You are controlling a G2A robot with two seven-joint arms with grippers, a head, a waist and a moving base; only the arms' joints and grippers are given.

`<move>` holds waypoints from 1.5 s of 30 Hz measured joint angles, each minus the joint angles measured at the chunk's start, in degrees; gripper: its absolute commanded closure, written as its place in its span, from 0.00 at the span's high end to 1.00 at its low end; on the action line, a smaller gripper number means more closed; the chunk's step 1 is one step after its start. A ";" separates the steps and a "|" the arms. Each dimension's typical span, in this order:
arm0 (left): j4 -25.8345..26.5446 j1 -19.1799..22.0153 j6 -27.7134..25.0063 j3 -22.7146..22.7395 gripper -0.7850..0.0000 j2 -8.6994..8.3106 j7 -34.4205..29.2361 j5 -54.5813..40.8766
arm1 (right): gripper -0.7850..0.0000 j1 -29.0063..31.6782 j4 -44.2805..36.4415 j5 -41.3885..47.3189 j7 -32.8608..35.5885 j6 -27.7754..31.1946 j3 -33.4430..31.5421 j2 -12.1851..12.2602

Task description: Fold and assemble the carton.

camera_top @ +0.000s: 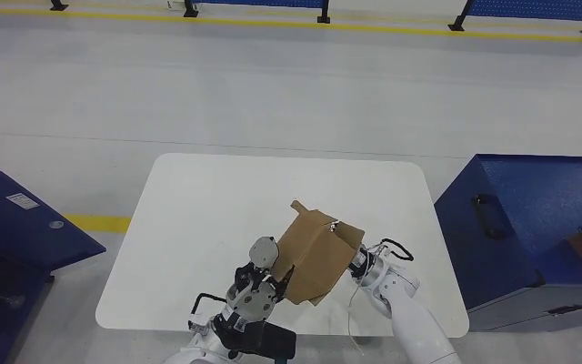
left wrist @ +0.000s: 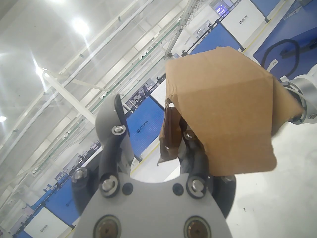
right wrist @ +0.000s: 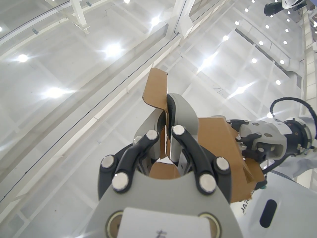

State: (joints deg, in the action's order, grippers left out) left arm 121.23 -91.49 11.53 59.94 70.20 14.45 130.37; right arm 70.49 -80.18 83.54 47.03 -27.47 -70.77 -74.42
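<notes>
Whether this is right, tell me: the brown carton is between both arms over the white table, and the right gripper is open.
One thing is wrong: the right wrist view shows the right gripper shut on a flap of the carton, not open. The rest stands.

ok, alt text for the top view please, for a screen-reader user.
A partly folded brown carton sits between two grippers over the near part of a white table, left gripper at its left side, right gripper at its right. A blue case stands on the floor right of the table.
</notes>
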 measured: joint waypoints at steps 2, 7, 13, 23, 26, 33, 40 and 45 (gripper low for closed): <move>-0.04 -0.14 0.05 0.06 0.18 0.01 0.11 0.11 | 0.00 0.05 0.02 -0.11 0.04 0.37 0.03 -0.02; -0.01 -0.51 0.22 -0.01 0.27 0.06 0.32 0.66 | 0.00 0.06 0.00 -1.36 0.07 1.83 0.09 -0.04; 0.12 -0.78 -0.04 -0.12 0.33 0.12 0.25 1.55 | 0.00 -0.07 -0.04 -4.25 0.76 4.09 0.09 0.04; 0.82 -1.87 -1.47 0.61 0.42 0.08 -1.79 2.59 | 0.00 -0.77 0.56 -9.33 2.51 9.97 -1.07 0.26; 0.71 -2.14 -1.87 0.90 0.45 0.07 -2.19 2.64 | 0.00 -0.88 0.71 -10.24 2.87 10.73 -1.26 0.31; 0.58 -2.37 -3.07 0.97 0.65 0.11 -3.35 3.02 | 0.00 -1.40 1.18 -13.85 3.69 13.62 -1.03 0.37; 0.32 -2.59 -4.47 1.15 0.75 0.15 -3.64 1.63 | 0.00 -2.04 1.70 -17.36 4.04 17.52 -0.98 0.38; 0.46 -2.85 -5.06 1.49 0.81 0.11 -2.99 0.74 | 0.00 -2.08 2.17 -20.04 4.47 19.88 -0.84 0.42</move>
State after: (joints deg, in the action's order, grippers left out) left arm 121.69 -94.35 6.47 61.43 70.31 11.46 131.11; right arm 68.40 -78.01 63.50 51.50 -7.59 -71.61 -74.00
